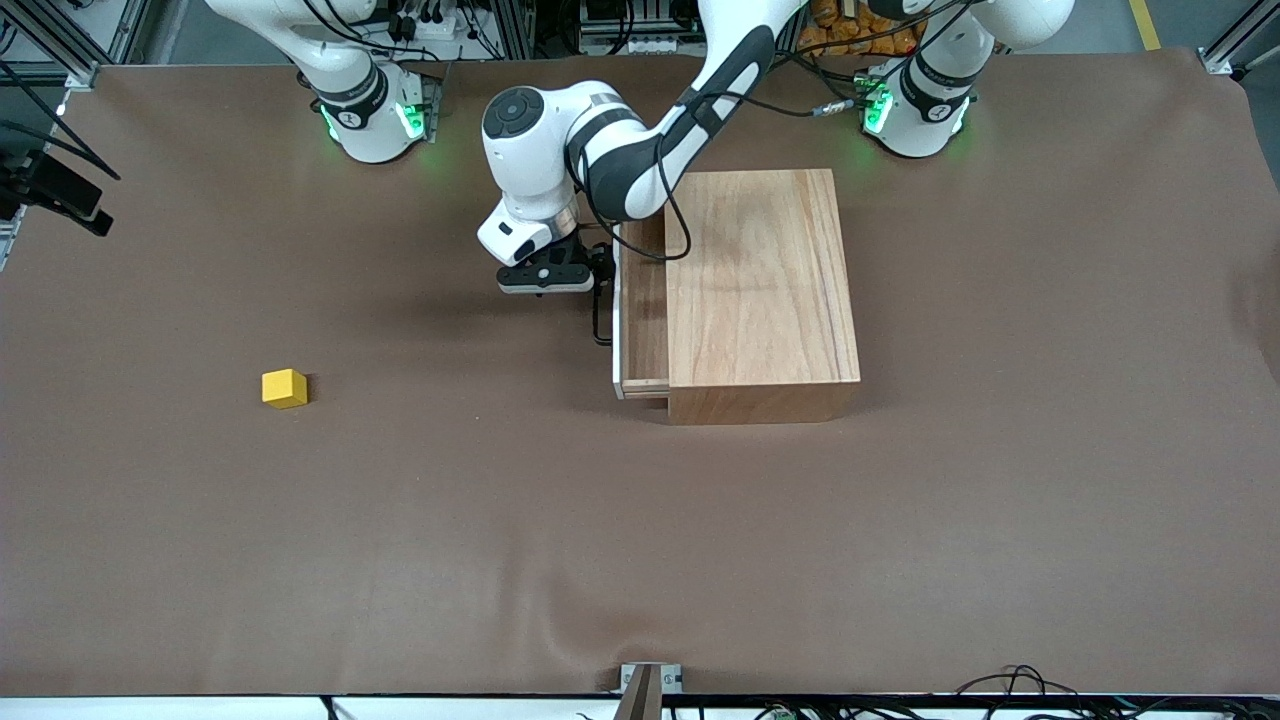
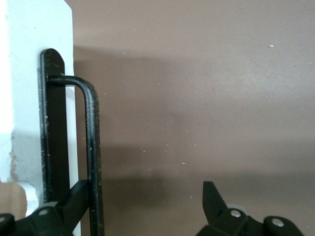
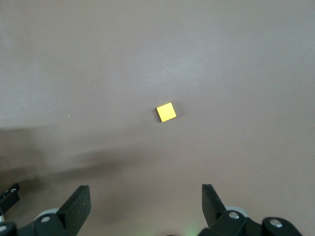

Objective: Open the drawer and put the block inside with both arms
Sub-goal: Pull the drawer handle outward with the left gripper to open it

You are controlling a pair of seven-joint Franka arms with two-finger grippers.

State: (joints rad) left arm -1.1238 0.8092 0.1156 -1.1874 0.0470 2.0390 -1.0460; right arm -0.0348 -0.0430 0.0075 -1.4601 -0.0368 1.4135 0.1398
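Note:
The drawer (image 1: pixel 643 300) is pulled partly out of the light-wood box (image 1: pixel 765 280), its white front panel (image 2: pixel 29 73) facing the right arm's end of the table. My left gripper (image 1: pixel 600 268) is open at the black bar handle (image 1: pixel 600 325). In the left wrist view one finger (image 2: pixel 74 199) sits between the handle bar (image 2: pixel 92 147) and the panel, and the other stands well clear, so the open left gripper (image 2: pixel 146 189) straddles the bar. The yellow block (image 1: pixel 285 388) lies on the brown table toward the right arm's end. My right gripper (image 3: pixel 146 189) is open and empty, high over the table, with the block (image 3: pixel 166 112) below it.
The right arm's base (image 1: pixel 365 110) and the left arm's base (image 1: pixel 915 110) stand along the table's back edge. My black right gripper is high over the table at the right arm's end. A metal bracket (image 1: pixel 648 685) is at the near edge.

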